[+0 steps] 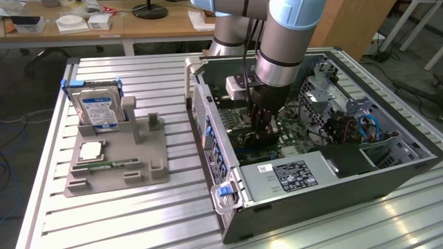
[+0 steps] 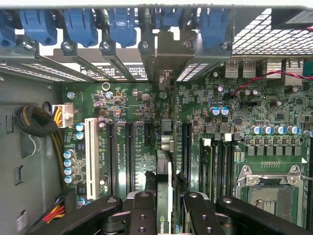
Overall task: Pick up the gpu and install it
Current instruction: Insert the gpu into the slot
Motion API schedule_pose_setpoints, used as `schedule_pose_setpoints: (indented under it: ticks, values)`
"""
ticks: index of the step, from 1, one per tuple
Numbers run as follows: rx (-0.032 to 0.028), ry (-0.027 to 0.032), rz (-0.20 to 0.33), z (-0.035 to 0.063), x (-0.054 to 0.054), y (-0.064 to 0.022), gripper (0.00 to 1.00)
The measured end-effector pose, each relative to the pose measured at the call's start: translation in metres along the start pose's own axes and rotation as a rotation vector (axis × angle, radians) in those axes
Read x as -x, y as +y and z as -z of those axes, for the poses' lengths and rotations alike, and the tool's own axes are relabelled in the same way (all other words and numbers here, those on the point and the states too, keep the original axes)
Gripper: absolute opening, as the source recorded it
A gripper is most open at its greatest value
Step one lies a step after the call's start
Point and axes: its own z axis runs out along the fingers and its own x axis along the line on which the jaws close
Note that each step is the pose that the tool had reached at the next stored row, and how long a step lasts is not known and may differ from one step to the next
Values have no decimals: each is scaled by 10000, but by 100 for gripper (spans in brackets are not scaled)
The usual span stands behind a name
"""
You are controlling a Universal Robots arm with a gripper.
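The gripper (image 2: 166,218) is clamped across the faces of the gpu (image 2: 164,183), which stands edge-on over the motherboard (image 2: 127,98) slots inside the open computer case (image 1: 332,207); expect a light, stiff but fragile card, and hold it across the cooler shroud and the board's back near its upper edge.

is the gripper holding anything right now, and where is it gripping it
The gripper holds the gpu, clamped across the card's edge facing away from the motherboard.
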Motion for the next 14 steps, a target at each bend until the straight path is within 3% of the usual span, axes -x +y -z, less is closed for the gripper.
schedule_pose_setpoints:
  ticks: [14]
  values:
    - [0,1,0,-41,0,0,27]
